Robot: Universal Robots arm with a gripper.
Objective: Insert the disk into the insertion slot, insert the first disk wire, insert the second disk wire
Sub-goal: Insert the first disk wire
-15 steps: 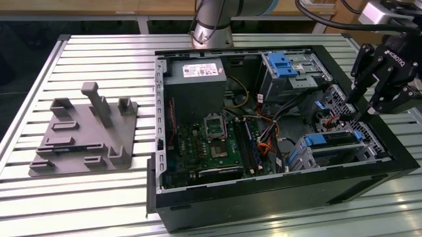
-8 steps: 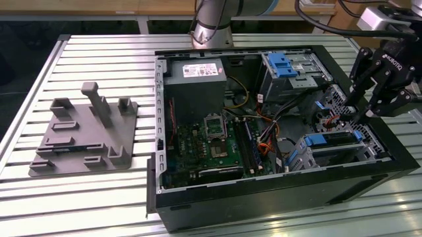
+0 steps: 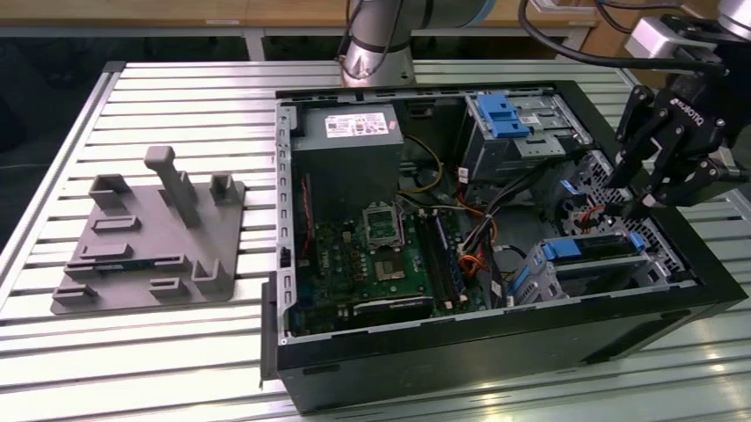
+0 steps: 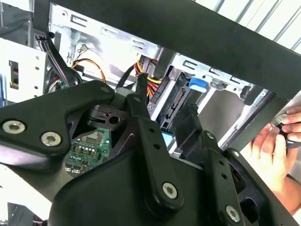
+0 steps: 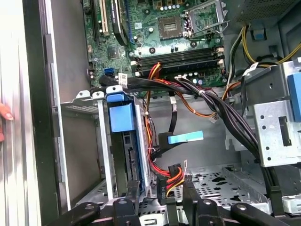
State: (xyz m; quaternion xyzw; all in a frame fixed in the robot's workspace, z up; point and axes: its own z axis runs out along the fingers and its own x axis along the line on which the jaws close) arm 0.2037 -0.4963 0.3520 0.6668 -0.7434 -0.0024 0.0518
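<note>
Disk [image 3: 596, 244] in its blue carrier sits in the insertion slot [image 3: 610, 274], low in the open computer case [image 3: 470, 352] toward the lower right of the exterior view. It looks to us already seated (how fully home, we cannot judge). In the first wrist view the disk [image 5: 123, 120] runs its long rails straight away from the gripper [image 5: 160, 193] toward the motherboard [image 5: 155, 42], so its near end faces the fingers.

We see the gripper [image 3: 637, 204] hanging just above the slot and to the exterior view's right of it. It points down into the case, with its fingers apart and clamped on nothing we can make out. Between them in the first wrist view lies the black connector of a red, yellow and black power lead [image 5: 171, 178], just beside the disk's near end; whether a finger touches it, we cannot tell. A second lead [image 5: 186, 137], marked by a pale blue tab, hangs free a little farther in.

A thick bundle of black cables [image 5: 211, 101] crosses between the slot and the taller drive cage [image 3: 511, 119] with the blue latch, crowding that side. A person's hand [image 4: 277, 141] shows beyond the case wall in the second wrist view.
</note>
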